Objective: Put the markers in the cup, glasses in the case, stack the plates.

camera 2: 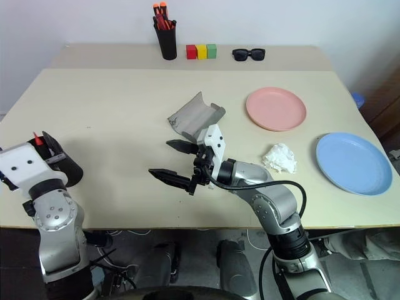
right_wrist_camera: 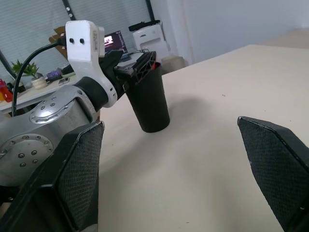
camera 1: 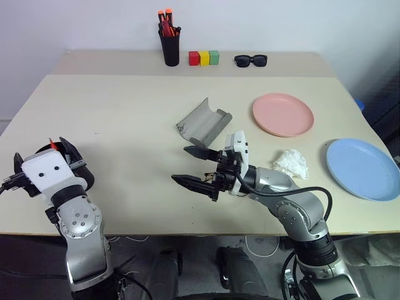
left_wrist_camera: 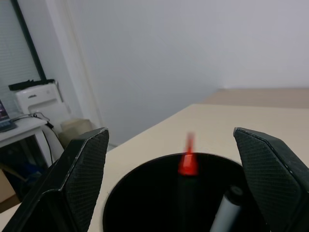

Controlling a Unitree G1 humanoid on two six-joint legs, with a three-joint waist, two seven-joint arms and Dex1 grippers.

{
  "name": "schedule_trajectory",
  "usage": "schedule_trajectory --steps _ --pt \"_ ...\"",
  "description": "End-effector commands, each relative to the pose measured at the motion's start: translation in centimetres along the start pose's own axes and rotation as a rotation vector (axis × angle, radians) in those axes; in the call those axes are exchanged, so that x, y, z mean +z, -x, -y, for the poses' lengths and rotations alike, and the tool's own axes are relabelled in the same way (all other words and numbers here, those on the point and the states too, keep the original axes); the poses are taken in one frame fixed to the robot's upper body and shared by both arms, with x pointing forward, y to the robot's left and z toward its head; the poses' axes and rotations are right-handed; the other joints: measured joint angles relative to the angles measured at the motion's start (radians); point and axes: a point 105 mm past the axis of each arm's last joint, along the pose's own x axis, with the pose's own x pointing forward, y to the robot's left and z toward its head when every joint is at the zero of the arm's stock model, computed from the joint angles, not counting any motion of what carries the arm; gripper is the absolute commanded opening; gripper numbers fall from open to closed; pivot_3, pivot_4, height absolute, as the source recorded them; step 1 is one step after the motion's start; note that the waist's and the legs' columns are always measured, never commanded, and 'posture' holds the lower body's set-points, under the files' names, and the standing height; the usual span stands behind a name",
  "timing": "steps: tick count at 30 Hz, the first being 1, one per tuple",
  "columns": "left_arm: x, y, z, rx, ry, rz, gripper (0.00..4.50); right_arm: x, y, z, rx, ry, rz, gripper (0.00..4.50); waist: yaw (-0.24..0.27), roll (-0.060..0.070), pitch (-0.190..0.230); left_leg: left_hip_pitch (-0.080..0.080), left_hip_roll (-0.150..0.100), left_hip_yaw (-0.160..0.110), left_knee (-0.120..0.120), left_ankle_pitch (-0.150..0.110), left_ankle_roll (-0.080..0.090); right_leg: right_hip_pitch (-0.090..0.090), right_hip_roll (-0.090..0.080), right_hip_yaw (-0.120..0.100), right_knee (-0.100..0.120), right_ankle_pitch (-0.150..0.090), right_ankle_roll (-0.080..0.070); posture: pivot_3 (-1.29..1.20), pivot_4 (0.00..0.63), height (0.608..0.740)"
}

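Left gripper [left_wrist_camera: 174, 159] spread over cup [right_wrist_camera: 148, 104], no legible writing

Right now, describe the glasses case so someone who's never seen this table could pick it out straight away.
Look at the beige table, near its middle, just left of the pink plate. The case lies there open, a grey oblong clamshell with a lighter lining. Nothing else on the table is grey and hinged; the crumpled white tissue nearby is soft and shapeless.
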Motion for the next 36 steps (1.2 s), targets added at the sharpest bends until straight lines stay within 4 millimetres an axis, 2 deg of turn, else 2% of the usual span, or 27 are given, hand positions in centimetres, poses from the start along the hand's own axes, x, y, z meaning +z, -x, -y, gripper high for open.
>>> schedule_trajectory --steps 1,6,9,10,13,18,23,27,31,36 --pt "2.8 -0.7 -0.5 0.026 0.027 0.100 4.23 1.3 -0.2 -0.9 0.035 0.030 0.042 4.50 0.001 0.000 0.000 0.000 0.000 0.000 0.000 0.000 0.000 0.000 0.000 0.000 0.000 0.000 0.000 0.00 0.150 0.740" --pt "6.6 -1.8 1.3 -0.060 0.094 0.220 4.23 1.5 0.2 -0.3 -0.001 0.058 0.040 4.50 0.001 0.000 0.000 -0.001 0.000 -0.001 0.000 0.000 0.000 0.000 0.000 -0.001 0.000 0.000 0.000 0.00 0.150 0.740" --pt "8.0 -1.3 8.5 -0.491 0.213 0.177 4.23 2.0 1.5 1.9 -0.117 0.107 0.016 4.50 0.006 0.000 0.000 -0.001 0.000 0.000 0.000 0.000 0.000 0.000 0.000 0.000 0.000 0.000 0.000 0.00 0.150 0.740" --pt "7.5 -0.8 10.8 -0.620 0.238 0.100 4.38 2.1 2.1 2.8 -0.168 0.131 -0.006 4.50 0.007 0.000 0.000 -0.001 -0.001 -0.001 0.001 0.000 0.000 0.000 0.000 -0.001 0.000 0.000 0.000 0.00 0.150 0.740" --pt "5.9 0.8 15.1 -0.890 0.212 -0.080 4.38 1.9 3.8 5.1 -0.297 0.208 -0.096 4.50 0.000 0.000 0.000 -0.001 -0.001 0.000 0.001 0.000 0.000 0.001 -0.001 -0.001 -0.002 0.000 0.000 0.00 0.150 0.740" --pt "4.6 3.9 20.2 -1.231 0.290 -0.357 4.38 1.5 7.6 7.5 -0.466 0.319 -0.239 4.50 -0.005 0.000 0.001 -0.002 -0.001 0.000 -0.002 0.000 0.001 -0.003 0.000 -0.001 0.000 0.001 0.002 0.00 0.150 0.740" --pt "4.4 5.5 24.0 -1.442 0.327 -0.506 4.38 2.1 11.3 7.8 -0.569 0.403 -0.329 4.50 -0.001 0.000 0.001 -0.002 -0.001 0.000 -0.002 0.000 0.001 -0.003 0.001 0.000 0.001 0.002 0.005 0.00 0.150 0.740" --pt "2.5 6.7 26.2 -1.546 0.191 -0.630 4.38 2.4 13.7 7.1 -0.622 0.427 -0.372 4.50 0.000 0.000 0.001 -0.003 -0.001 0.001 -0.001 0.000 0.001 -0.003 0.000 0.000 0.000 0.001 0.005 0.00 0.150 0.740" --pt "2.1 7.3 28.0 -1.601 0.187 -0.653 4.38 2.0 14.8 6.2 -0.656 0.414 -0.390 4.50 -0.002 0.000 0.001 -0.003 -0.001 0.001 -0.001 0.000 0.001 -0.003 0.000 0.000 0.000 0.001 0.004 0.00 0.150 0.740" --pt "1.6 8.4 29.1 -1.682 0.158 -0.665 4.38 1.1 15.3 5.0 -0.666 0.387 -0.412 4.50 0.002 0.000 0.001 -0.003 -0.001 0.001 -0.001 0.000 0.001 -0.003 0.000 0.000 0.000 0.000 0.002 0.00 0.150 0.740"
